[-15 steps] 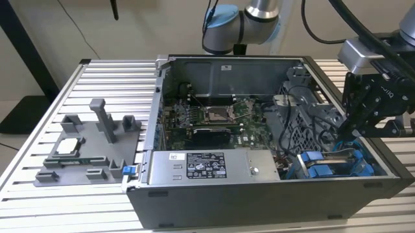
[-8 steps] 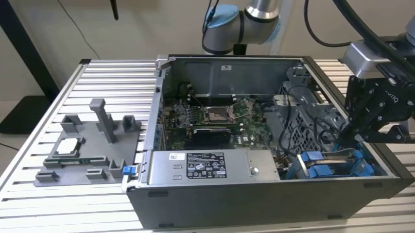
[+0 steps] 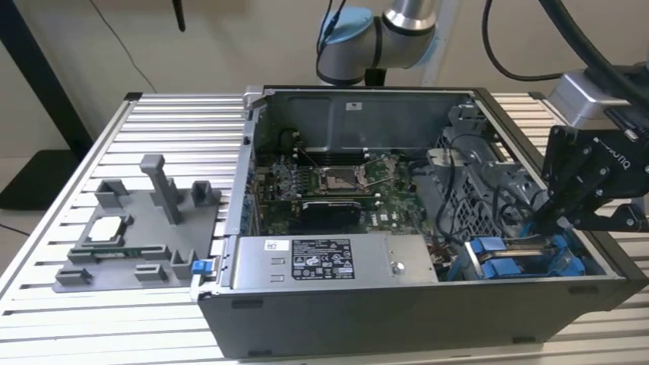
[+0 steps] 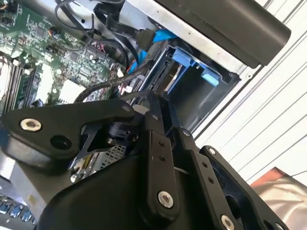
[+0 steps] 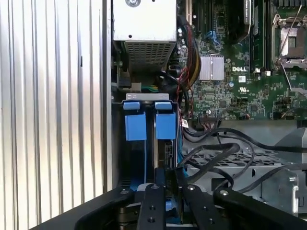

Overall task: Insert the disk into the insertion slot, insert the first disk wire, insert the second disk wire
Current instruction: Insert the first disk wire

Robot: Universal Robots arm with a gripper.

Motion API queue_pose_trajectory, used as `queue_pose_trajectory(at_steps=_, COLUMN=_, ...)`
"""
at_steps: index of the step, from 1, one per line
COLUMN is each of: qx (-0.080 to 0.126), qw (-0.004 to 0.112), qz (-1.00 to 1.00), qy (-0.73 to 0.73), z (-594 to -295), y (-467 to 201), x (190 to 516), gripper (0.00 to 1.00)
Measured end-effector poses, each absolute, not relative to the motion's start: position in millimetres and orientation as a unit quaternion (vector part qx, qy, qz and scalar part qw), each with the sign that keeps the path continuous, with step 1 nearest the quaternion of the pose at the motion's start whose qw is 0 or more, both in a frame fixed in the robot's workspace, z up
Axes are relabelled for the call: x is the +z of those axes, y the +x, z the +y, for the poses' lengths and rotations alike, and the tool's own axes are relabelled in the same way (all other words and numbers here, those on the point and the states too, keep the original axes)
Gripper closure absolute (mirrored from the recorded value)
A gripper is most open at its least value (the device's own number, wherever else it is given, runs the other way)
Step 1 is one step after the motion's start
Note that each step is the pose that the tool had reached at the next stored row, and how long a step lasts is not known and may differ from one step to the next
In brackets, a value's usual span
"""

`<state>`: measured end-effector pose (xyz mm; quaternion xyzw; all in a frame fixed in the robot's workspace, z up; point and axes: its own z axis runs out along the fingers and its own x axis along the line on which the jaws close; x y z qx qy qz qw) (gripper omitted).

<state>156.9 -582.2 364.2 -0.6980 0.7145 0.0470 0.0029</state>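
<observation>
Across the pale, bare-walled room (image 3: 81, 46) a dark post (image 3: 41, 76) stood at the exterior view's left, beside a slatted aluminium desk (image 3: 102, 334) that ran the full width of the scene. On the desk sat an open computer case (image 3: 406, 319), its side panel off. Beyond its far wall rose the silver-and-blue arm (image 3: 406, 30). A green motherboard (image 3: 335, 190) covered the middle of the case floor, and a grey labelled power-supply box (image 3: 324, 262) lay along the near wall. To the exterior view's left of the case, close beside it, a grey moulded fixture (image 3: 142, 236) rested on the slats.

The insertion slot (image 5: 118, 148) occupied the case's near corner at the exterior view's right, just beside the power-supply box. The disk (image 5: 165, 143) stood on edge inside it, its blue carrier tab next to a second blue tab. Black wires (image 5: 216, 153) looped over the perforated metal beside the slot.

The gripper (image 3: 542, 220) hung over the slot, tilted in from the exterior view's right. In both wrist views its black fingers (image 5: 154, 191) met at their tips directly above the disk's edge, with little or no gap showing. Whether they pinched a wire or connector between them could not be told.
</observation>
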Motion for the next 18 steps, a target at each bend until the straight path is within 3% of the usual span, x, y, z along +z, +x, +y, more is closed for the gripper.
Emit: queue_pose_trajectory(at_steps=18, qx=0.040, qw=0.008, qz=0.700, qy=-0.713, z=-574.1, y=164.5, x=352.3, gripper=1.00)
